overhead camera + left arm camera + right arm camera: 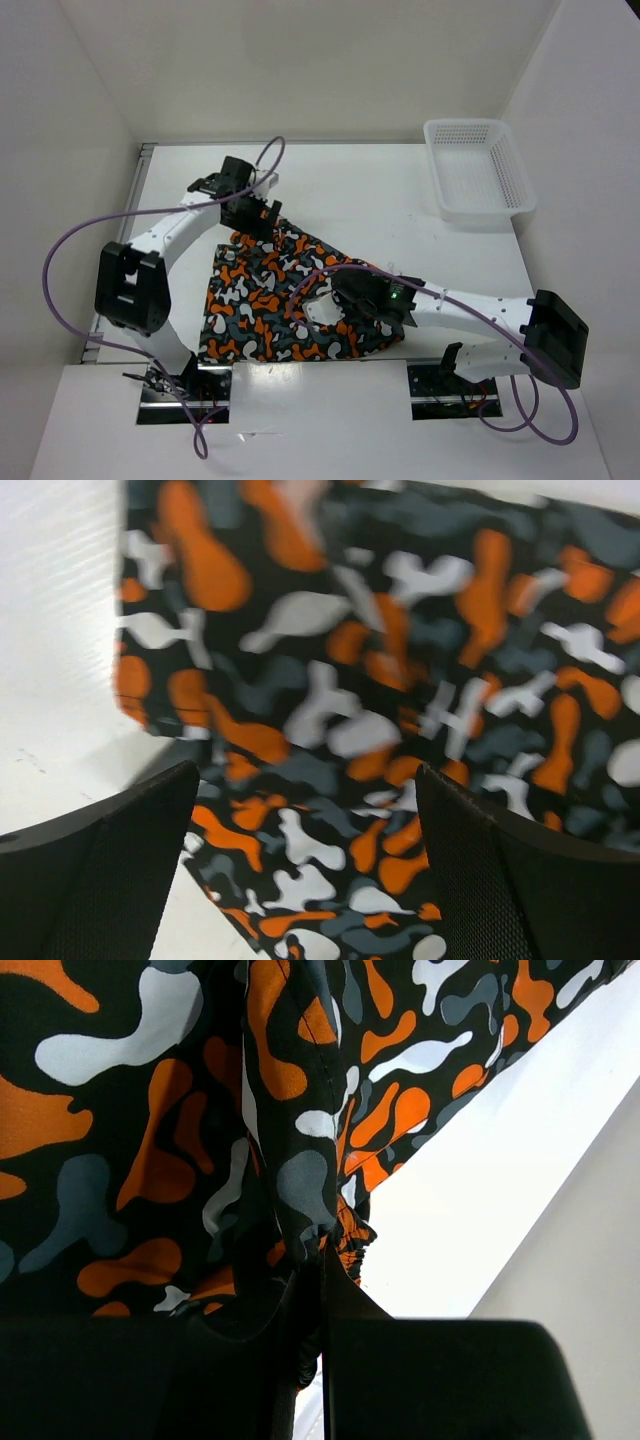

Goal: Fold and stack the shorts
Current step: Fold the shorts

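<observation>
On the white worktop [370, 190]: soft cloth shorts with a camouflage print in orange, black, grey and white [262, 300] lie near the middle, toward the near edge, partly spread and with wrinkles.
Left tool [305, 780]: its two black fingers [110, 870] stand wide apart above the far corner of the shorts and hold nothing. I cannot tell whether they touch the cloth.
Right tool [322, 1300]: it is closed and pinches a gathered bit of the shorts beside a hem. The cloth runs in folds toward the jaws.
White plastic mesh basket [478, 213]: it stands at the far right of the worktop, well apart from the shorts.
Weight: the shorts look light, so I think one tool can lift a whole side.
Stiffness: they seem limp. Any part that is not held will probably hang down and crease.
Surface: thin cloth probably slides easily on the smooth worktop, so a fold can be dragged. A pinch of only one layer may leave the layer under it behind.
Where to take hold: the hems and the waistband corners seem best, because the seams are thicker there. Each tool should take one corner of the same edge, so that the edge stays straight when it is laid over.
</observation>
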Available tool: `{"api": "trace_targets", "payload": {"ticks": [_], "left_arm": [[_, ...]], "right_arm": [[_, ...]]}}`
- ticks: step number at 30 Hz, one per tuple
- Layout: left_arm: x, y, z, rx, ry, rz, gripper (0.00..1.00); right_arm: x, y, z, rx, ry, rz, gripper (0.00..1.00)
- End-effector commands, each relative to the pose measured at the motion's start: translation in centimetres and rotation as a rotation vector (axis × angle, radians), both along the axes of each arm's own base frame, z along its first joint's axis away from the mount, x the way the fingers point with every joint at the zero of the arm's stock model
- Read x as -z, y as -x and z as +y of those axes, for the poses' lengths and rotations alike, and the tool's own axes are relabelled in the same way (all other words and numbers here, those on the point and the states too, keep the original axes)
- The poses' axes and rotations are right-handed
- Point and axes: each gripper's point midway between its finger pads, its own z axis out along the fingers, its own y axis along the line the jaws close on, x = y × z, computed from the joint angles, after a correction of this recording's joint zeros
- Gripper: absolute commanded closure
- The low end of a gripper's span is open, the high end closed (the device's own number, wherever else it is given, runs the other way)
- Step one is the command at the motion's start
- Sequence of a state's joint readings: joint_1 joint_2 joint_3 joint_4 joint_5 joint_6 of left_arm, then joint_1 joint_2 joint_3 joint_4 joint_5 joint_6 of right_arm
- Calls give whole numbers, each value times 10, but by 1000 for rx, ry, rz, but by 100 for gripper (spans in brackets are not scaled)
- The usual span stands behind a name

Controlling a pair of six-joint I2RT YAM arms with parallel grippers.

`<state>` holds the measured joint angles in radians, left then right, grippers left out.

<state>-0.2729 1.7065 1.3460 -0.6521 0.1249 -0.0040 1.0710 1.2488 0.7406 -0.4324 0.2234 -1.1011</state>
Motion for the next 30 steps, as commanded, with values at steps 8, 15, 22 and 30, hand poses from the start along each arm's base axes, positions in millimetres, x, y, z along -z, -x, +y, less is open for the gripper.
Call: {"api": "trace_targets", "payload": {"ticks": [8, 15, 22, 30], "left_arm": [[7, 22, -35, 99, -96, -127, 5], [28, -12, -21, 21, -219, -171, 20], [44, -9, -29, 46, -210, -139, 51], [59, -21, -37, 55, -205, -122, 96]], "right_arm": [[-14, -5, 8, 31, -81, -46, 100], [-15, -6, 6, 37, -86, -57, 100], [-16, -7, 8, 44, -99, -57, 100], [-27, -21, 10, 103, -156, -77, 100]]}}
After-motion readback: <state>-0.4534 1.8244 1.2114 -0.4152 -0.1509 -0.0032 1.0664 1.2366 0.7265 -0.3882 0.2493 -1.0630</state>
